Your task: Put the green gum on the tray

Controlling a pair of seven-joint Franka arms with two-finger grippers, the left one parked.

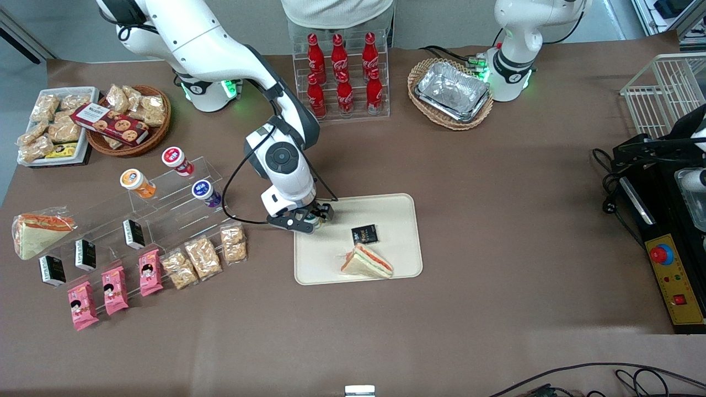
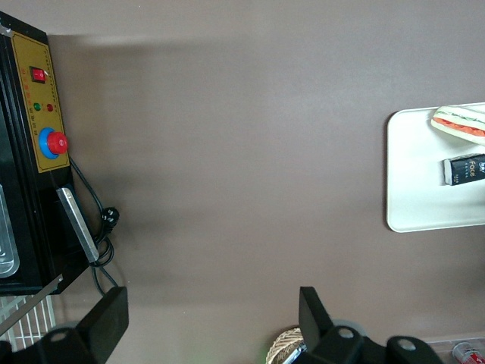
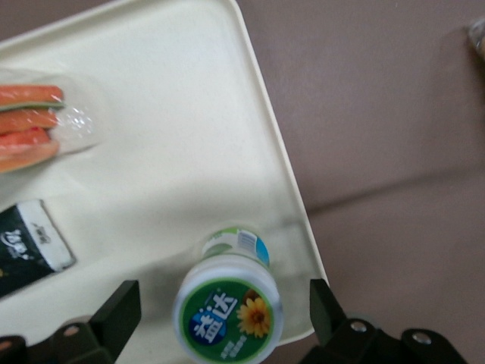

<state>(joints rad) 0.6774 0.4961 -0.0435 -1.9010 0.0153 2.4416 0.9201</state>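
The green gum (image 3: 227,315), a canister with a white lid and a green-ringed label, stands upright on the cream tray (image 3: 174,152), close to its rim at a corner. My gripper (image 3: 221,312) is open around it, with a gap between each finger and the canister. In the front view the gripper (image 1: 309,220) hangs over the tray (image 1: 331,259) at its corner toward the working arm's end, and the gum (image 1: 313,221) barely shows between the fingers. The tray's edge also shows in the left wrist view (image 2: 417,189).
A wrapped sandwich (image 1: 367,262) and a black packet (image 1: 364,234) lie on the tray. An acrylic stand toward the working arm's end holds an orange canister (image 1: 137,183) and a purple canister (image 1: 206,193). A cola bottle rack (image 1: 342,74) stands farther from the camera.
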